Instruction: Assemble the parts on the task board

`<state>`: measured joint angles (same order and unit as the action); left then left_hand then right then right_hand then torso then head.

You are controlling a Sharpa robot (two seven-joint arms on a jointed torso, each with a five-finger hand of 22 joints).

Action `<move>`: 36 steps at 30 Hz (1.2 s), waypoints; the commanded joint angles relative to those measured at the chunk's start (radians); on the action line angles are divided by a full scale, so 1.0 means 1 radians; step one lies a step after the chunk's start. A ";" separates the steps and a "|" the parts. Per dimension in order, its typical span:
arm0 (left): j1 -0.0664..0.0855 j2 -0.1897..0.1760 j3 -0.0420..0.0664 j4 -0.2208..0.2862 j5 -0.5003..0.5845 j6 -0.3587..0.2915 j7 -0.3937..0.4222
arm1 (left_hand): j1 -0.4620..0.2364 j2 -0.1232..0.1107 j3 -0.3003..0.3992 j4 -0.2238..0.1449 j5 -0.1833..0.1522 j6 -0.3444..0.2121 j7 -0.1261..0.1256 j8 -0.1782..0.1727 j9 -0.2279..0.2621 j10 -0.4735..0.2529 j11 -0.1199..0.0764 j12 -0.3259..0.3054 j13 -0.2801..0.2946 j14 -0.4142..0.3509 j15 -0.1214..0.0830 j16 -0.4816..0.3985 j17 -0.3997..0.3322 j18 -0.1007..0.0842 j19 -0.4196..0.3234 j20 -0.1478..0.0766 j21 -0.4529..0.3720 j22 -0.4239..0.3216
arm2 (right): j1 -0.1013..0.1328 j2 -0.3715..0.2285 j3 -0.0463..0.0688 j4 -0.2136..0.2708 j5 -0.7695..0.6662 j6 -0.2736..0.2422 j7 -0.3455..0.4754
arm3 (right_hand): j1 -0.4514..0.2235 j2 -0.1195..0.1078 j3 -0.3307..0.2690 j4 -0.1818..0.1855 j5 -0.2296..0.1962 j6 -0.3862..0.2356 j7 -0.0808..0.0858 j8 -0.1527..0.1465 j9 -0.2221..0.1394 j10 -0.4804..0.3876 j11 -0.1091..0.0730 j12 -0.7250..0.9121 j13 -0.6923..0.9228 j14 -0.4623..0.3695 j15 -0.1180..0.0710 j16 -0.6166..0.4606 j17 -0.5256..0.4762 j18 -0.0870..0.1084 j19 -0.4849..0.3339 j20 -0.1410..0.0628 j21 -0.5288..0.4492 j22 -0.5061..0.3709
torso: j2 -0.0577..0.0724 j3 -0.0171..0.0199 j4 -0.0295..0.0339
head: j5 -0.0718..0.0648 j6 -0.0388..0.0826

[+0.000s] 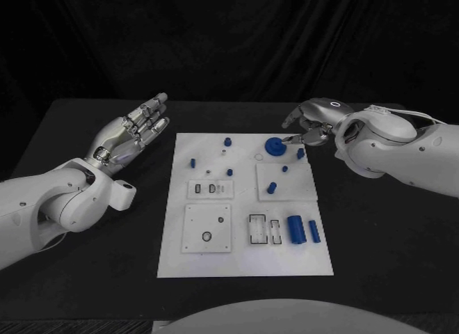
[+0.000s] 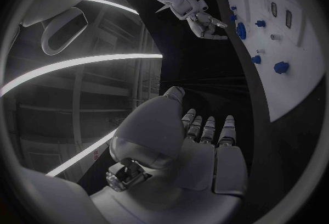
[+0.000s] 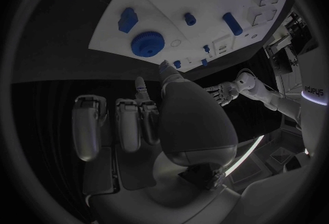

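The white task board [image 1: 245, 259] lies in the middle of the black table. A blue gear [image 1: 276, 145] sits near its far right corner, with a small blue block [image 1: 301, 153] beside it. My right hand [image 1: 315, 122] hovers just beyond the gear, fingers loosely apart and holding nothing. In the right wrist view the gear [image 3: 147, 44] and block [image 3: 128, 18] lie ahead of the fingertips [image 3: 140, 85]. My left hand [image 1: 134, 132] is raised left of the board, fingers straight and empty. Two blue cylinders [image 1: 297, 229] lie at the board's near right.
Several small blue pegs [image 1: 227, 142] stand on the far half of the board. A slotted plate [image 1: 209, 188], a plate with round holes [image 1: 208, 228] and a rectangular frame [image 1: 258, 229] sit on its near half. Bare black table [image 1: 390, 229] flanks the board.
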<state>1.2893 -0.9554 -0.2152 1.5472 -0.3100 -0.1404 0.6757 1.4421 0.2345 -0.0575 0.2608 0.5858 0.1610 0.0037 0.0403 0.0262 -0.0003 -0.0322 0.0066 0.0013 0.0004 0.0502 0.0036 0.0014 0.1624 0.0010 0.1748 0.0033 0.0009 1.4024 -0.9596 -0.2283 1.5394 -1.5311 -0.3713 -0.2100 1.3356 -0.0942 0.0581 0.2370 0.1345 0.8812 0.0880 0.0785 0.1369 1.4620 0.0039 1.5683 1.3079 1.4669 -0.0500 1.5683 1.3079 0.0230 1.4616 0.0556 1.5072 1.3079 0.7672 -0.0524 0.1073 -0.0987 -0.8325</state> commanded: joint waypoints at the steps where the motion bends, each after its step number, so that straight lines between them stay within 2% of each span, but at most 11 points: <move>1: 0.004 0.003 0.001 -0.002 -0.001 0.017 0.072 | 0.001 -0.003 -0.001 0.004 0.000 -0.003 0.000 0.001 0.000 0.000 0.009 -0.007 -0.001 0.000 0.000 -0.004 -0.001 0.017 -0.001 -0.007 -0.003 -0.001 | 0.000 0.014 0.001 -0.016 -0.054 0.054 -0.056 | -0.002 -0.013 0.005 0.001 -0.006 0.005 0.005 0.006 0.006 0.109 0.002 0.002 0.263 0.104 0.000 0.003 0.263 -0.006 0.071 0.005 0.005 0.237 | -0.001 0.0004 0.0015 | 0.003 0.012; 8: 0.004 0.003 0.001 -0.005 -0.001 0.022 0.068 | 0.002 -0.002 0.000 0.004 -0.001 -0.004 0.001 0.000 0.000 0.000 0.011 -0.007 -0.001 0.000 0.001 -0.004 -0.001 0.017 -0.001 -0.005 -0.003 -0.001 | -0.002 0.039 0.001 -0.037 -0.062 0.057 -0.058 | -0.002 -0.018 0.010 0.007 -0.010 0.008 0.009 0.007 0.016 0.109 0.006 0.002 0.263 0.104 0.002 0.003 0.263 -0.007 0.072 0.006 0.007 0.239 | -0.001 0.0000 0.0003 | 0.002 0.021; 15: 0.004 0.004 0.001 -0.008 -0.001 0.026 0.066 | 0.003 -0.001 0.000 0.004 -0.001 -0.004 0.001 0.000 0.000 0.000 0.011 -0.007 -0.001 0.000 0.001 -0.004 -0.001 0.017 -0.001 -0.005 -0.003 -0.001 | -0.003 0.056 0.001 -0.043 -0.064 0.074 -0.060 | 0.002 -0.019 0.018 0.010 -0.005 0.018 0.012 0.013 0.029 0.109 0.009 0.002 0.263 0.104 0.005 0.003 0.263 -0.008 0.075 0.009 0.011 0.241 | -0.001 0.0005 0.0023 | 0.005 0.033; 29: 0.003 0.008 0.001 -0.013 -0.001 0.035 0.063 | 0.006 0.001 0.003 0.002 -0.002 -0.005 0.002 -0.001 -0.001 0.000 0.013 -0.007 -0.001 0.000 0.005 -0.004 -0.001 0.016 -0.001 0.000 -0.003 -0.001 | -0.022 0.075 0.001 -0.058 -0.065 0.106 -0.060 | 0.000 -0.020 0.020 0.013 -0.002 0.015 0.018 0.010 0.034 0.109 0.012 0.002 0.263 0.104 0.007 0.003 0.263 -0.008 0.076 0.010 0.013 0.242 | -0.002 0.0006 0.0032 | 0.009 0.038; 36: 0.003 0.009 0.001 -0.014 -0.001 0.041 0.061 | 0.006 0.001 0.004 0.002 -0.002 -0.006 0.003 -0.001 -0.001 0.000 0.013 -0.007 -0.001 0.000 0.007 -0.004 -0.001 0.016 -0.001 0.002 -0.003 -0.001 | -0.031 0.082 0.001 -0.065 -0.065 0.115 -0.060 | 0.000 -0.019 0.021 0.013 -0.002 0.017 0.019 0.011 0.035 0.109 0.013 0.002 0.263 0.104 0.008 0.003 0.263 -0.008 0.075 0.011 0.011 0.241 | -0.002 0.0001 0.0035 | 0.010 0.036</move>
<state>1.2895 -0.9485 -0.2154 1.5320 -0.3101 -0.1152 0.6757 1.4421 0.2345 -0.0575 0.2608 0.5857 0.1609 0.0037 0.0402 0.0260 -0.0004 -0.0252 0.0066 0.0011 0.0004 0.0501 0.0036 0.0009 0.1624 0.0011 0.1749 0.0033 0.0012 1.3745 -0.8776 -0.2283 1.4759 -1.5871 -0.2750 -0.2518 1.3369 -0.1029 0.0733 0.2468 0.1299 0.8950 0.1019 0.0881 0.1708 1.4687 0.0107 1.5683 1.3074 1.4668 -0.0500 1.5682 1.3077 0.0235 1.4650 0.0591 1.5149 1.3075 0.7653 -0.0520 0.1107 -0.0886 -0.7961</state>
